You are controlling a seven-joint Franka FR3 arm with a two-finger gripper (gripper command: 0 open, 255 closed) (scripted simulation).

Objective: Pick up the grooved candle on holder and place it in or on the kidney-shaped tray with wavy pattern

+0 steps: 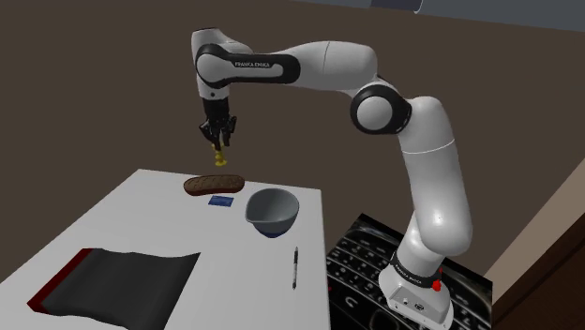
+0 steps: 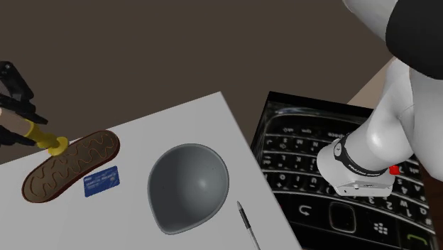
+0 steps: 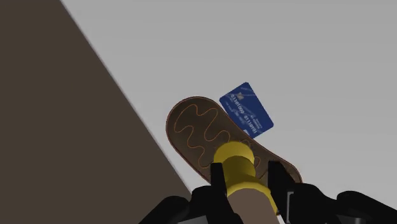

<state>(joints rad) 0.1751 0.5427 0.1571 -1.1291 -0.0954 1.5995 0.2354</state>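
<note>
I hold the candle clenched in the gripper over the tray at the table's far edge, ready for lowering.

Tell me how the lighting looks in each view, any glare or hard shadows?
Shoulder view: soft, even light on the table, no glare. Second exterior view: gentle shading gradient inside the bowl. Wrist view: flat light on candle and tray, no hard shadow.

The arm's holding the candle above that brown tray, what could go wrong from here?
1. The candle, clasped in the gripper, hangs above the narrow kidney-shaped tray; released from this height it may topple.
2. The tray lies near the edge of the table, so a toppled candle could roll off.
3. Drifting sideways, it might land on the blue card.
</note>
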